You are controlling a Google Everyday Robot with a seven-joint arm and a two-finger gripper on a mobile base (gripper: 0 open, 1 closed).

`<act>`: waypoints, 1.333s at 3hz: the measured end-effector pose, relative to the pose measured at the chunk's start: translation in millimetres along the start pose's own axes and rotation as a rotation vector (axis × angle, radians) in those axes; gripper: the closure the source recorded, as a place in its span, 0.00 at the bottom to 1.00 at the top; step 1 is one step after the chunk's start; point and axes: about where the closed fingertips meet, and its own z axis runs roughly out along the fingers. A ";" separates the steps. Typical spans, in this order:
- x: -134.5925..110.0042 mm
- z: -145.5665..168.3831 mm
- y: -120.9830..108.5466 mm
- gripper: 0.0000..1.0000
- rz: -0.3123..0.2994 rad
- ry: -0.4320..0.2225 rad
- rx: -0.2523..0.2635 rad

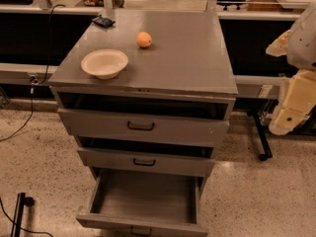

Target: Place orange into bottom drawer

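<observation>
The orange (144,39) sits on the grey cabinet top (197,58), towards the back and left of the middle. The bottom drawer (143,197) is pulled wide open and its flat grey floor is bare. My gripper (287,116) hangs at the right edge of the view, beside the cabinet's right side and above its top. It is well away from the orange and holds nothing that I can see.
A cream bowl (104,63) stands on the cabinet top at the front left, near the orange. A small dark object (103,21) lies at the back left corner. The two upper drawers (142,126) are slightly ajar. Cables run along the floor at the left.
</observation>
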 end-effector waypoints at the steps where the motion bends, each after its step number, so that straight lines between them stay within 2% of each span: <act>1: 0.0 0.0 0.0 0.00 0.000 0.000 0.000; 2: -18.2 0.2 -41.0 0.00 -0.013 -0.037 0.107; 3: -54.4 17.8 -118.6 0.00 -0.082 -0.071 0.202; 4: -96.0 65.3 -183.9 0.00 -0.137 -0.129 0.177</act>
